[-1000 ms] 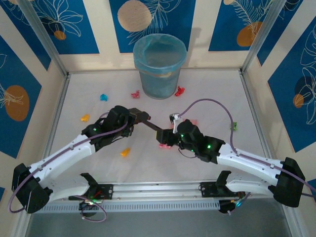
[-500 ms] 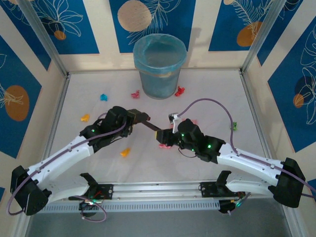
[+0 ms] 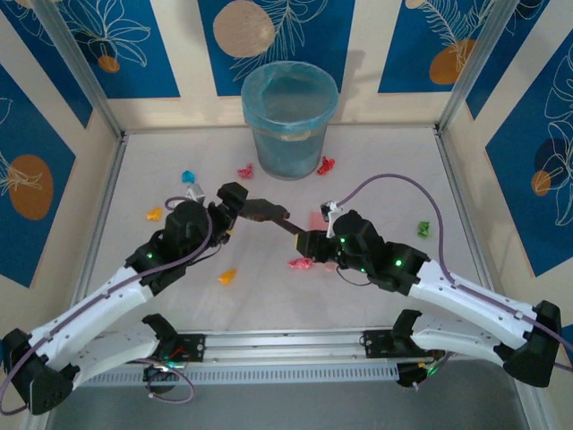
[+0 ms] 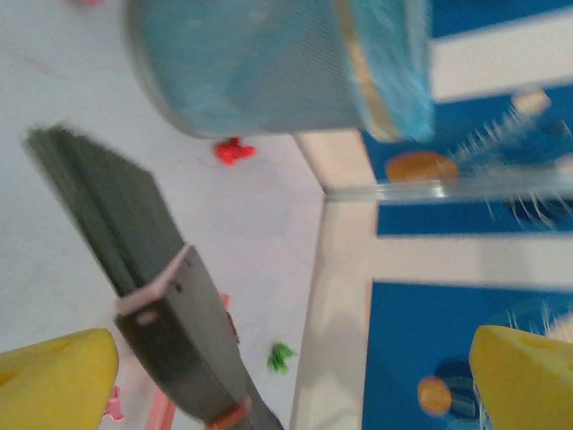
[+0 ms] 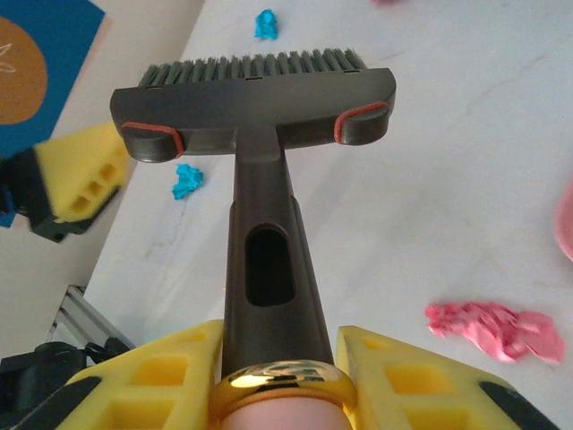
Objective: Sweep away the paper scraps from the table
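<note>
My right gripper (image 3: pixel 312 243) is shut on the dark handle of a brush (image 3: pixel 266 211), whose bristled head (image 5: pixel 255 94) points toward the table's left side. My left gripper (image 3: pixel 230 199) stands open just left of the brush head, its yellow fingertips (image 4: pixel 54 381) wide apart with nothing between them. Paper scraps lie scattered on the white table (image 3: pixel 385 175): two blue ones (image 3: pixel 188 176), two orange ones (image 3: pixel 154 214) (image 3: pixel 226 277), a pink one (image 3: pixel 301 262) close under the right gripper, red ones (image 3: pixel 326 165) (image 3: pixel 245 170) by the bin, and a green one (image 3: pixel 424 229) at the right.
A blue-lined waste bin (image 3: pixel 289 121) stands at the back centre of the table. Aluminium rails (image 3: pixel 107 193) and patterned walls close in the table's sides. A pink edge (image 5: pixel 564 224) shows at the right of the right wrist view.
My left gripper has opened, let go of the brush head and risen. My right gripper, still holding the handle, has shifted slightly up and back with the brush.
</note>
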Available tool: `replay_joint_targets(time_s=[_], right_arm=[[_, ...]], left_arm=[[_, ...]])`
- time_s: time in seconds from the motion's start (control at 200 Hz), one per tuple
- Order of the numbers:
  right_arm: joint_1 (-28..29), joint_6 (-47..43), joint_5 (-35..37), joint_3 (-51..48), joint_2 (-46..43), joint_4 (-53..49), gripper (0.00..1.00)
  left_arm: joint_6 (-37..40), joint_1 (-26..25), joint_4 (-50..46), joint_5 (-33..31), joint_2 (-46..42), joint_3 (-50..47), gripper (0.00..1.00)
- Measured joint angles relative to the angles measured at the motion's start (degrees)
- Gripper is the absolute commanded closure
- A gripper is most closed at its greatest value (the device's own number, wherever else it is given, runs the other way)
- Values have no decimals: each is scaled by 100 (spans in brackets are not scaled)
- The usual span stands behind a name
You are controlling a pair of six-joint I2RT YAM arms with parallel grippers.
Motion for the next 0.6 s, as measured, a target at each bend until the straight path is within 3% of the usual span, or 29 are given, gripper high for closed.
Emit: replay_joint_targets(time_s=[0.145, 0.295, 0.46, 0.6], right_arm=[[-57, 256, 273, 422, -308, -944, 100], [-160, 435, 481, 730, -772, -1893, 100], [-533, 638, 579, 1303, -892, -2876, 100], [-1338, 662, 323, 1582, -833, -3407, 100]], left_arm=[[1471, 0, 160, 1062, -525, -13, 0], [2509, 0, -175, 1952, -1303, -297, 0], [3097, 0, -1196, 2122, -2061, -658, 1], [3233, 0, -1779, 2120, -2411, -1163, 1]])
